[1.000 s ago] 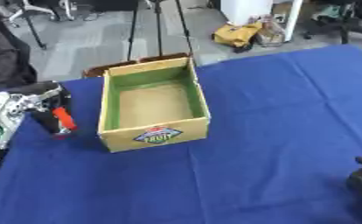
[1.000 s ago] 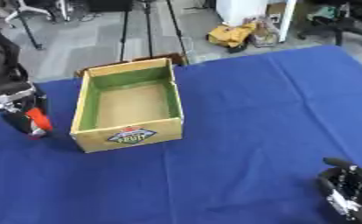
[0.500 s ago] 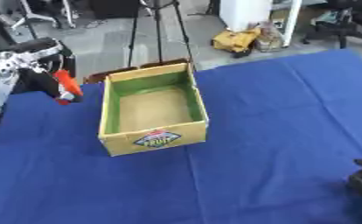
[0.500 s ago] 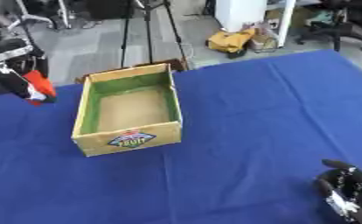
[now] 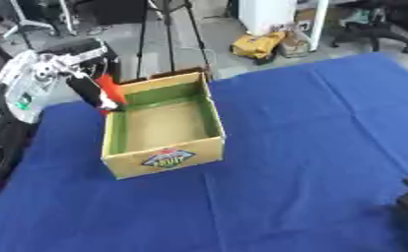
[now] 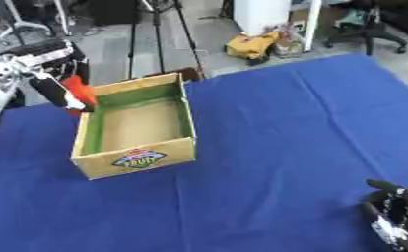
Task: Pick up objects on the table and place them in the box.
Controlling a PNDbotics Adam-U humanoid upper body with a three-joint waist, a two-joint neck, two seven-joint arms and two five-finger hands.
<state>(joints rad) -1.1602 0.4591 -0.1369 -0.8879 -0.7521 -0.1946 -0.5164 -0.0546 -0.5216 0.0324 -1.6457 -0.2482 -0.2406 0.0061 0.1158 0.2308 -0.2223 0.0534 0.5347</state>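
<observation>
An open cardboard box (image 5: 163, 156) with green inner walls and a fruit label stands on the blue table, left of centre. My left hand (image 5: 80, 82) hovers at the box's far-left corner, fingers curled round a red object (image 5: 109, 88) that hangs just over the left rim. What the red thing is I cannot make out. My right hand (image 6: 395, 218) rests at the lower right corner of the table, fingers relaxed, holding nothing. The box's floor looks bare.
The blue cloth (image 5: 311, 138) covers the table to the right and in front of the box. Beyond the far edge are a tripod (image 5: 169, 29), a yellow item (image 5: 257, 45) on the floor and office chairs.
My left hand has lifted the red object from the table left of the box and carried it up and right, to the box's far-left rim. The camera has shifted too.
</observation>
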